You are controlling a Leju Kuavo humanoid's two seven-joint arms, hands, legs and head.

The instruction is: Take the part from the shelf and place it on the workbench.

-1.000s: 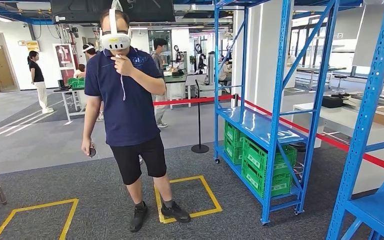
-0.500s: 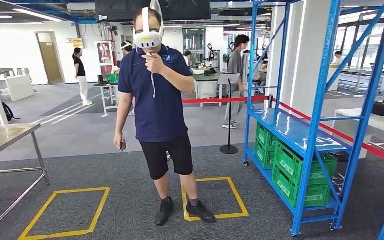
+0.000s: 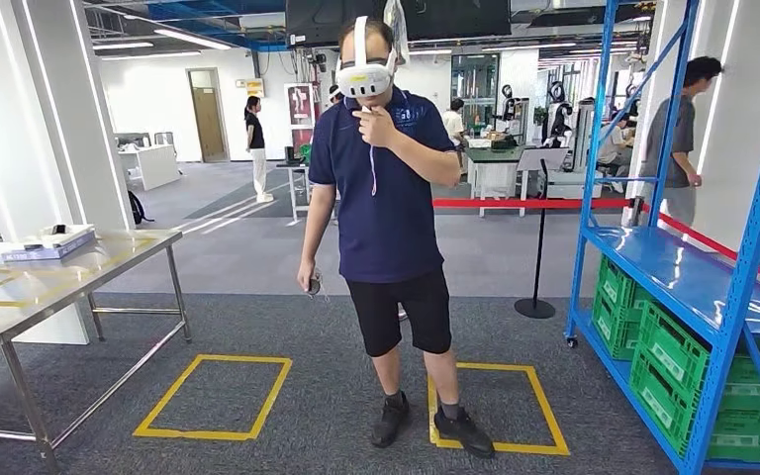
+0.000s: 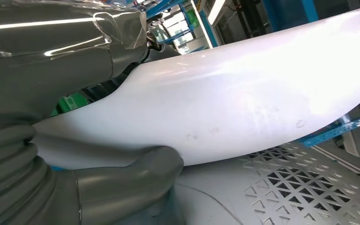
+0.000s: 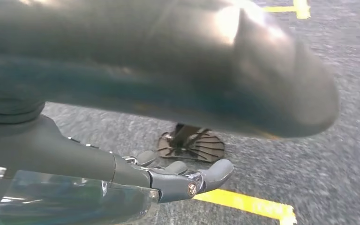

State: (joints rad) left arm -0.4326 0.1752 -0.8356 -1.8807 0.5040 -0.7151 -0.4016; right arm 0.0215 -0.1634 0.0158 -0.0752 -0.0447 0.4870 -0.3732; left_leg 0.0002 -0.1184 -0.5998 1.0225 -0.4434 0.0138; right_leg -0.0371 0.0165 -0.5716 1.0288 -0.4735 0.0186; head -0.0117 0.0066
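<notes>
The left hand (image 4: 89, 187) grips a smooth white part (image 4: 243, 103), which crosses the middle of the left wrist frame, thumb pressed against its lower edge. The right hand (image 5: 178, 180) holds nothing, fingers extended above grey carpet (image 5: 328, 154). In the head frame, a steel workbench (image 3: 54, 287) stands lower left, a blue shelf (image 3: 693, 277) at right, a person (image 3: 386, 208) centre.

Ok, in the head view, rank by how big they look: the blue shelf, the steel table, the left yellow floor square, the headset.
1. Blue shelf, largest, though cut off by the frame.
2. Steel table, also cut off.
3. Left yellow floor square.
4. Headset, smallest.
The shelf and table stand nearer the camera, so this holds for looks only.
</notes>
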